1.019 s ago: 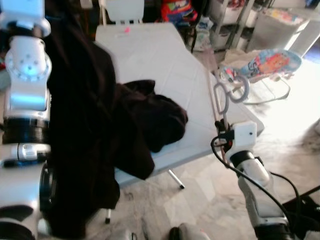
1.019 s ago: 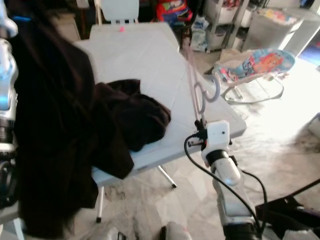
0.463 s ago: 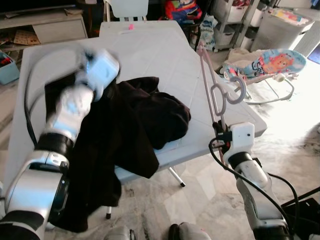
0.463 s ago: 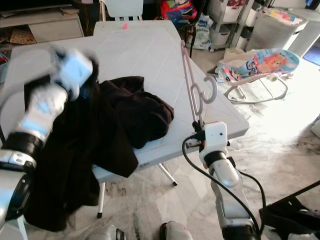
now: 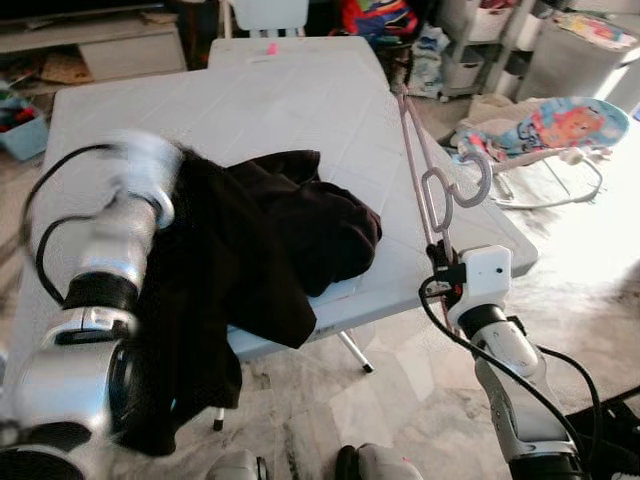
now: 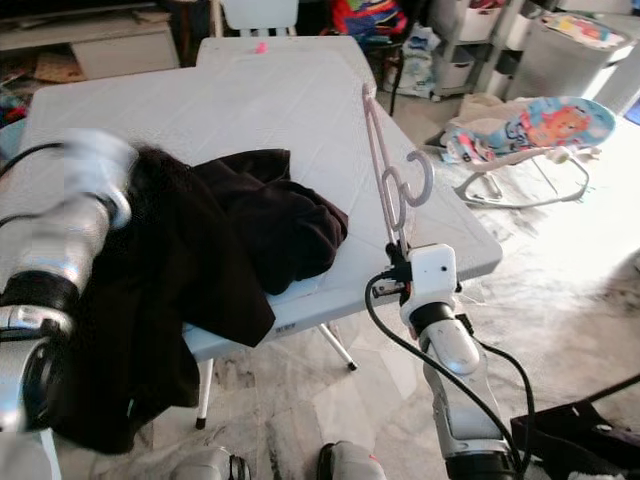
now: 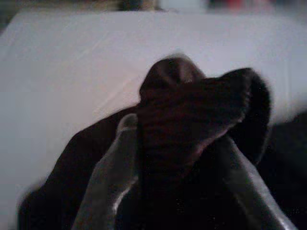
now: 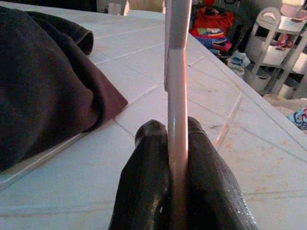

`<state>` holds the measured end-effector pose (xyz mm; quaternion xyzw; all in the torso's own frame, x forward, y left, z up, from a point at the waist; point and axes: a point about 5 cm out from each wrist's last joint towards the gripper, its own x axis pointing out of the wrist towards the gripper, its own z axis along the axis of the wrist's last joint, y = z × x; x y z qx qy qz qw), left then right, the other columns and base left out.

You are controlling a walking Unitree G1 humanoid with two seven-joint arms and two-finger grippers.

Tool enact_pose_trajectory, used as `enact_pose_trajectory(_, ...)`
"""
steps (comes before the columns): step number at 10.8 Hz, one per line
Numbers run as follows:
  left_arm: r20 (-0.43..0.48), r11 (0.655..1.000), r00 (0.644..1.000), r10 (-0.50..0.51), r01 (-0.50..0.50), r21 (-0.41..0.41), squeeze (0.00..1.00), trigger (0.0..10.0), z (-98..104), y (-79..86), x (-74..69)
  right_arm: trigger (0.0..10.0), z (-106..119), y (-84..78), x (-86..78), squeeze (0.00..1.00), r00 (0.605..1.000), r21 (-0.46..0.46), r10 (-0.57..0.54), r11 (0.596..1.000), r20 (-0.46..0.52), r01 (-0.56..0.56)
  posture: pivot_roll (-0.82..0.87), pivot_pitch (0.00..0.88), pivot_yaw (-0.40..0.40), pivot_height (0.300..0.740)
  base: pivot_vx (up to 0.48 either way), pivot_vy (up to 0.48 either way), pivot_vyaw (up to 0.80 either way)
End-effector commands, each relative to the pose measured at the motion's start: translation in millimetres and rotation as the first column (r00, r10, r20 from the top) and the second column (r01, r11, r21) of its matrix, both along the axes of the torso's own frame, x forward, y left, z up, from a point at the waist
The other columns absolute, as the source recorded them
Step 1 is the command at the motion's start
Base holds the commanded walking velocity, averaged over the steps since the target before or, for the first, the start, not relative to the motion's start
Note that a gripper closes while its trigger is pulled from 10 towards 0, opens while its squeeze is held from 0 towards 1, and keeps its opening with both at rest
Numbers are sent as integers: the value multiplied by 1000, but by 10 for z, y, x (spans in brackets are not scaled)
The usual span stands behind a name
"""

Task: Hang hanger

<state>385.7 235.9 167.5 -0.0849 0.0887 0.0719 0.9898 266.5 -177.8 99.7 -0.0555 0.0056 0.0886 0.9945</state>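
A pale pink hanger (image 5: 428, 190) stands upright over the right edge of the white table (image 5: 300, 100), hook (image 5: 472, 182) turned to the right. My right gripper (image 5: 440, 264) is shut on its lower bar; in the right wrist view the black fingers (image 8: 152, 182) pinch the bar (image 8: 176, 120). A dark garment (image 5: 300, 225) lies bunched on the table and hangs over its near edge. My left arm (image 5: 125, 215), blurred, is at its left edge. In the left wrist view my left gripper (image 7: 180, 167) has dark fabric bunched between its fingers (image 7: 112, 165).
A baby bouncer (image 5: 540, 125) stands on the floor to the right of the table. A white chair (image 5: 262, 12) is at the far end, a low cabinet (image 5: 110, 45) at far left, and shelves (image 6: 520, 40) at far right. A small pink item (image 5: 270, 47) lies on the table.
My left arm has come down from high at the near left onto the table, bringing the dark garment with it. The right gripper and hanger have held still.
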Motion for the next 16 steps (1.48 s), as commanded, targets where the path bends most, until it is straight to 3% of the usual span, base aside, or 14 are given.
enact_pose_trajectory(1, -3, 993, 998, 68, -68, -92, 1000, 10000, 44, 36, -18, 10000, -78, 23, -27, 0, 999, 2, 11, 1000, -47, -11, -49, 88, -11, 740, 0, 0, 0)
enact_pose_trajectory(2, 36, 986, 999, -11, 16, -169, 1000, 10000, 57, -228, -74, 10000, -73, 63, -19, 0, 999, 3, 24, 1000, -47, -23, -49, 87, -13, 740, 0, 0, 0)
enact_pose_trajectory(3, 48, 989, 998, -43, 50, -142, 1000, 10000, 68, -327, -113, 10000, -69, 65, -11, 0, 999, 2, 26, 1000, -46, -26, -48, 86, -11, 740, 0, 0, 0)
enact_pose_trajectory(4, 137, 996, 988, -67, 59, 60, 1000, 10000, 195, -427, -221, 10000, -65, 45, -1, 0, 999, 0, 24, 1000, -45, -24, -47, 85, -11, 740, 0, 0, 0)
enact_pose_trajectory(5, 175, 928, 961, -213, 143, 343, 1000, 10000, 241, -628, -389, 10000, -67, 39, 4, 0, 999, -1, 27, 1000, -46, -27, -41, 82, -10, 740, 0, 0, 0)
enact_pose_trajectory(6, -10, 885, 970, -243, 226, 407, 1000, 10000, -67, -668, -526, 10000, -65, 61, 9, 0, 998, 2, 31, 1000, -46, -31, -43, 81, -10, 740, 0, 0, 0)
enact_pose_trajectory(7, -55, 922, 976, -210, 216, 321, 1000, 10000, -163, -615, -593, 10000, -64, 78, -1, 0, 998, 3, 37, 999, -45, -37, -43, 81, -10, 740, 0, 0, 0)
enact_pose_trajectory(9, 165, 926, 978, -126, 56, 373, 1000, 10000, 100, -560, -760, 10000, -90, 49, -6, 0, 998, 2, 34, 999, -53, -34, -30, 73, -10, 740, 0, 0, 0)
enact_pose_trajectory(10, 289, 908, 944, -158, 24, 418, 1000, 10000, 229, -627, -933, 10000, -91, 75, 12, 0, 998, 5, 39, 999, -52, -39, -28, 70, -15, 740, 0, 0, 0)
enact_pose_trajectory(11, 360, 852, 892, -274, 52, 521, 1000, 10000, 297, -765, -1134, 10000, -87, 115, 16, 0, 997, -3, 62, 998, -49, -63, -21, 70, -17, 740, 0, 0, 0)
enact_pose_trajectory(12, 309, 847, 893, -327, 133, 514, 1000, 10000, 169, -842, -1302, 10000, -89, 132, 15, 0, 996, 2, 73, 997, -51, -73, -13, 69, -22, 740, 0, 0, 0)
enact_pose_trajectory(14, 167, 915, 964, -206, 129, 382, 1000, 10000, -158, -697, -1593, 10000, -109, 157, 48, 0, 995, 1, 86, 996, -56, -86, 8, 65, -28, 740, 0, 0, 0)
enact_pose_trajectory(15, 71, 938, 989, -132, 102, 330, 0, 10000, -345, -559, -1704, 10000, -102, 186, 73, 0, 994, 5, 94, 996, -53, -94, 19, 61, -25, 740, 0, 0, 0)
enact_pose_trajectory(16, -44, 951, 996, -75, 85, 296, 0, 10000, -534, -439, -1801, 10000, -104, 201, 80, 0, 994, 8, 98, 995, -53, -97, 27, 61, -24, 740, 0, 0, 0)
